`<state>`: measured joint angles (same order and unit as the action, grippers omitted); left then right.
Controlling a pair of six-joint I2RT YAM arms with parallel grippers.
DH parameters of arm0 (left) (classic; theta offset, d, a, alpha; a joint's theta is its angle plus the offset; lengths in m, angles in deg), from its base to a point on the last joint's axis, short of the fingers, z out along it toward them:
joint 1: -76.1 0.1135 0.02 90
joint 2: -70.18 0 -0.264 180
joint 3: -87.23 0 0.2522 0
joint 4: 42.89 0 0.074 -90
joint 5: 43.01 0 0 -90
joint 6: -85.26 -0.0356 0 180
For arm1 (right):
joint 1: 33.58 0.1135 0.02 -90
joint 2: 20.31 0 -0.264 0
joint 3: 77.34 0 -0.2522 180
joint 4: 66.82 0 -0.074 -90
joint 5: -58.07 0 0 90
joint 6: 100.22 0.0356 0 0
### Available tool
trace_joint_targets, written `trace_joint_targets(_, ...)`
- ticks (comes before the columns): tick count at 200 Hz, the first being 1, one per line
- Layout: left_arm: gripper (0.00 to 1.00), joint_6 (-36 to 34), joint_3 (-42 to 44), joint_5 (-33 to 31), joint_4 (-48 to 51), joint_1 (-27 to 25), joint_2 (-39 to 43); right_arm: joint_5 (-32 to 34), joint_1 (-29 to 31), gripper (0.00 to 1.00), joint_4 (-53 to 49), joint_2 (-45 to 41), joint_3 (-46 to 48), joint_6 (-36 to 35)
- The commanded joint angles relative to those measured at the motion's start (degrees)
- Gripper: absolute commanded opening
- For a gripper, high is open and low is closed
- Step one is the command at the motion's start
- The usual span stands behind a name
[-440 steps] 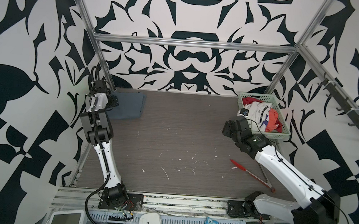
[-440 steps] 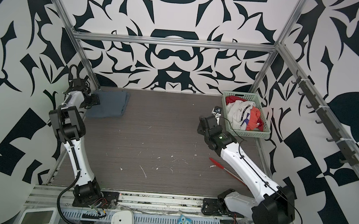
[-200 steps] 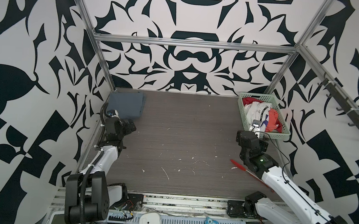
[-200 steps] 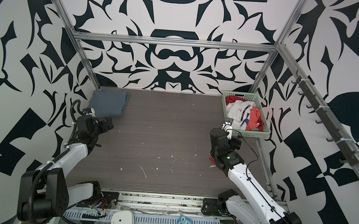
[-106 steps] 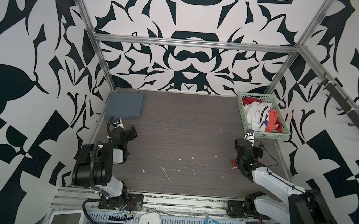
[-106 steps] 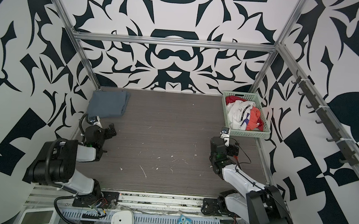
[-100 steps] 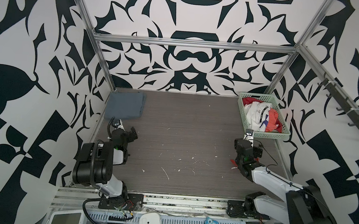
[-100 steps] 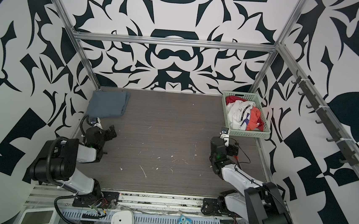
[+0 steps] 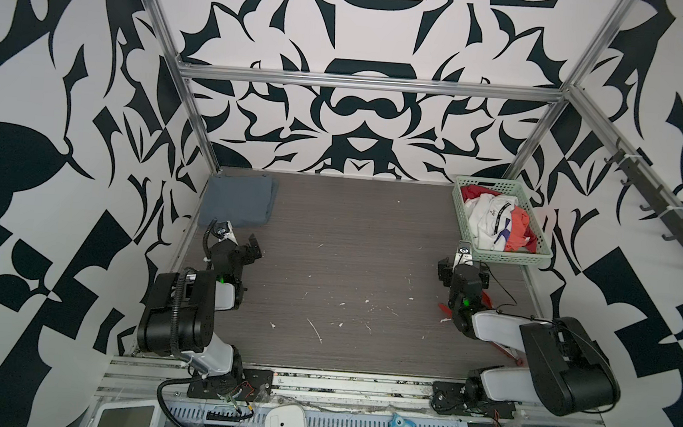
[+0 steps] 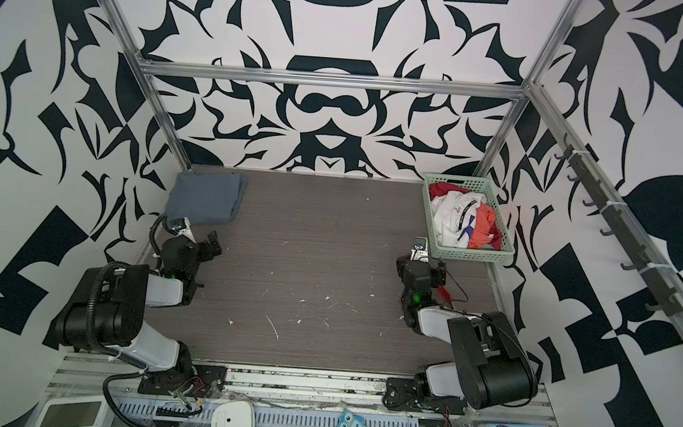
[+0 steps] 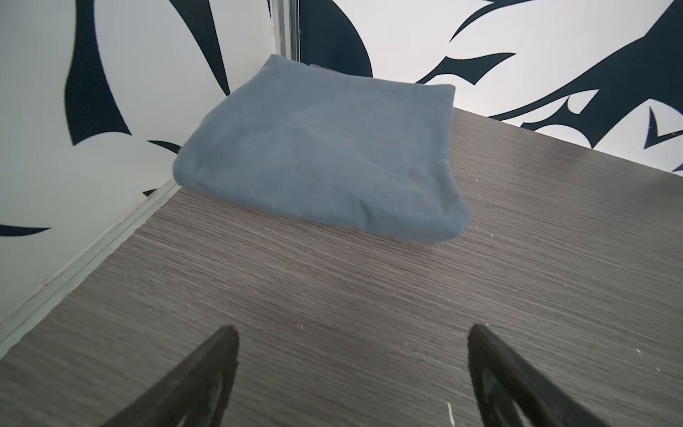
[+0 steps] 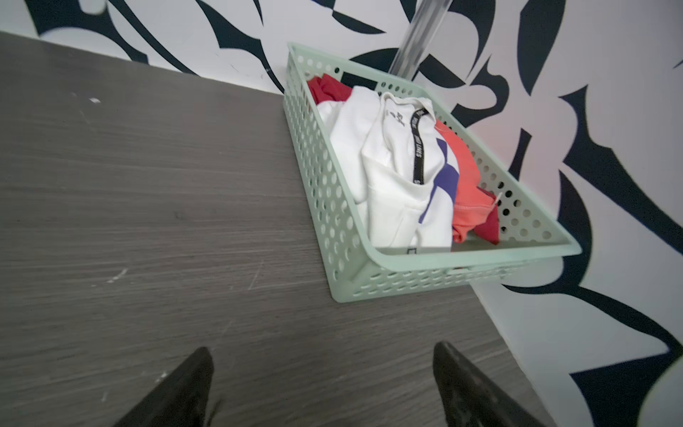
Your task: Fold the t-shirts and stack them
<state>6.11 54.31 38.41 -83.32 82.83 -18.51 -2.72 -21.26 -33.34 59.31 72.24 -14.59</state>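
**Both grippers empty: one shirt folded, the rest in the basket**

The left gripper (image 11: 353, 329) hangs low over the counter (image 11: 369, 288), its jaws spread wide with nothing between them. Just ahead of it, clear of the fingertips, the blue-grey t-shirt (image 11: 325, 155) lies folded into a thick pad in the far left corner, close against both walls. To my eye that one is finished and makes the base of the stack.

The right gripper (image 12: 323, 347) is likewise wide apart and empty. It points toward the green basket (image 12: 332, 207) at the far right of the counter. Inside the basket a white t-shirt (image 12: 391, 173) with a dark stripe sits heaped on top. A red-orange t-shirt (image 12: 465, 173) is bunched beside it and partly under it.

These are light, limp cloth with no stiffness and nothing to break. They will sag and trail from whatever point is pinched. Because they are tangled together, a shallow pinch may slip off. A deep one could drag the red-orange shirt along or tug the light basket with it.

I would take the white shirt first, by a raised fold near the striped collar at the top of the heap. Once it is out on the counter, it likely wants both grippers at the shoulders or hem corners to spread it flat.
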Motion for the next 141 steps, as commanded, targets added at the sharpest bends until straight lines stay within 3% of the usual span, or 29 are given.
trace_joint_targets(1, 0.99, -0.2, -0.7, 0.3, 0.0, -0.1, 0.2, -5.4, -0.4, 1.00, 7.2, 6.0, -1.8, 1.5)
trace_joint_targets(32, 0.99, -0.3, -0.9, -0.1, 0.1, -0.4, 0.2, -7.6, -2.4, 1.00, 14.1, 11.1, -0.8, 2.0)
trace_joint_targets(71, 0.99, -0.4, -1.4, -0.4, 1.0, -0.4, -0.1, -11.2, -5.6, 1.00, 5.6, 9.9, -3.8, 5.7)
trace_joint_targets(141, 0.99, -1.5, -1.4, -1.4, 1.1, -1.5, 0.1, -10.6, -5.7, 1.00, 6.8, 9.6, -2.9, 5.7)
